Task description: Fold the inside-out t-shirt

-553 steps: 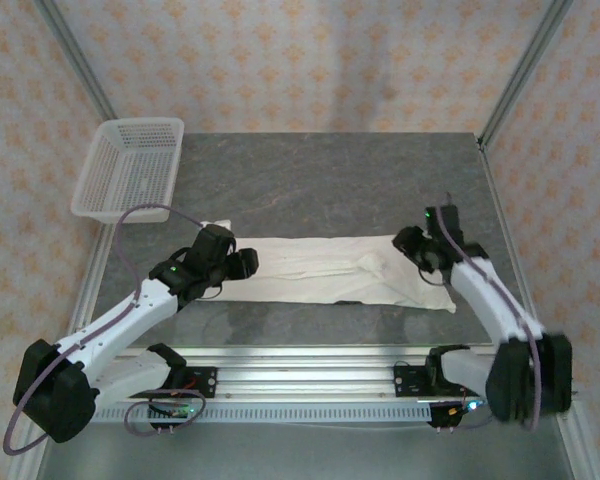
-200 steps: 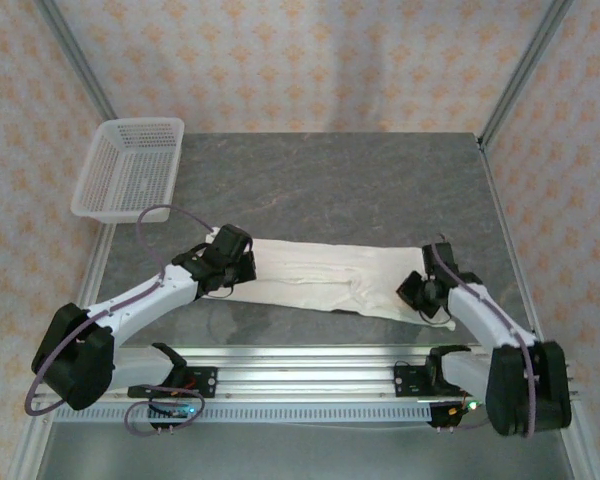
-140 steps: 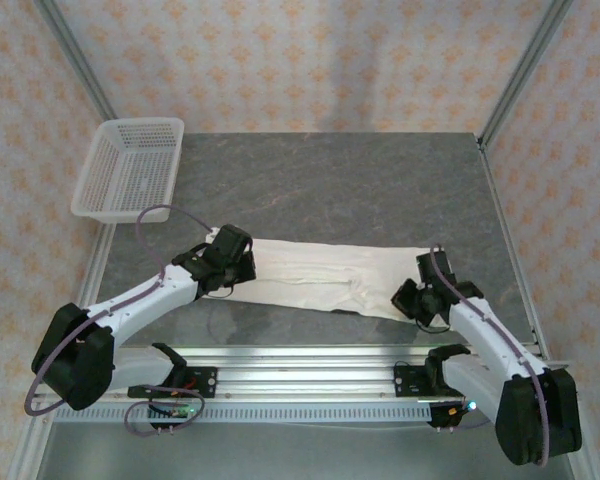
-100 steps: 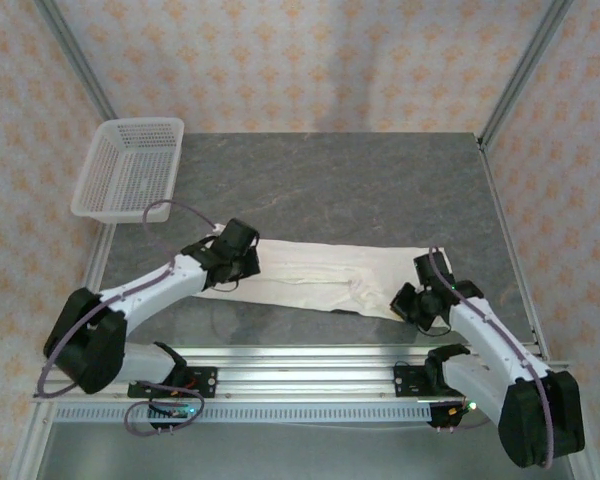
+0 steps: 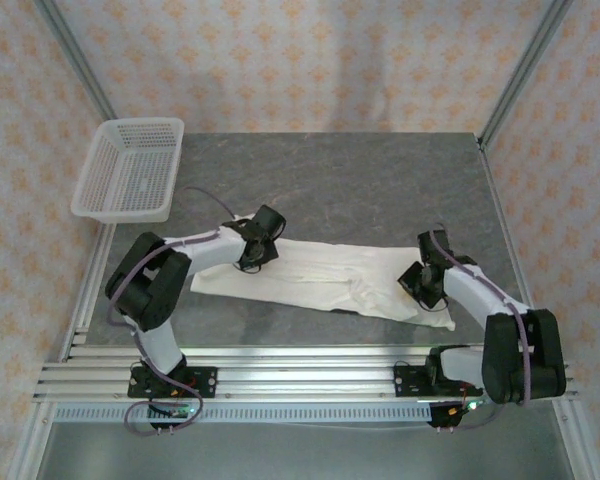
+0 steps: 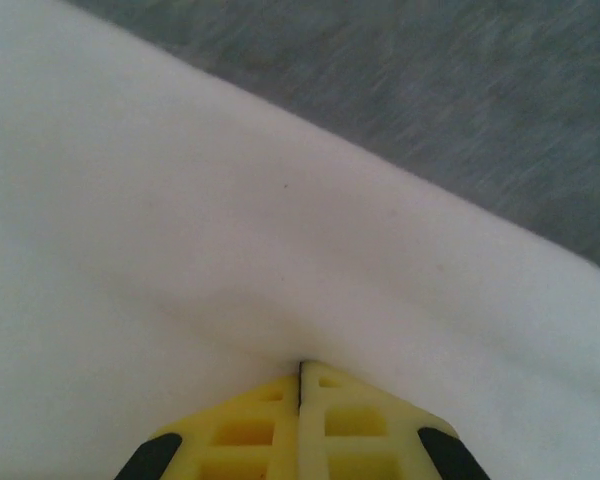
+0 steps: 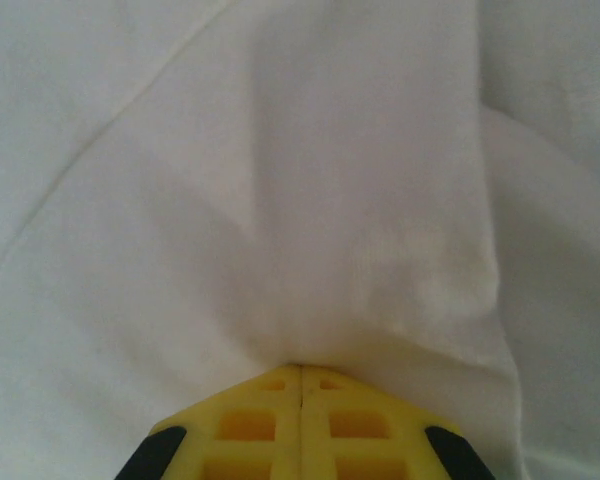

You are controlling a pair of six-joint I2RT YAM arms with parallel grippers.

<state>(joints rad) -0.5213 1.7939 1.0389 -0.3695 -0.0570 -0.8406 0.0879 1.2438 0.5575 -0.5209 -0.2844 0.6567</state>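
Left pincer and right pincer, low, clamp t-shirt.

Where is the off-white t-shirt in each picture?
Top external: the off-white cloth t-shirt lies as a long strip across the grey table, between the arms.
Left wrist: the t-shirt covers the lower left, pinched in the left gripper; table at upper right.
Right wrist: the t-shirt, wrinkled, is pinched in the right gripper at bottom centre.
Shared landmark: grey table beside the cloth's edge, top and left wrist views.
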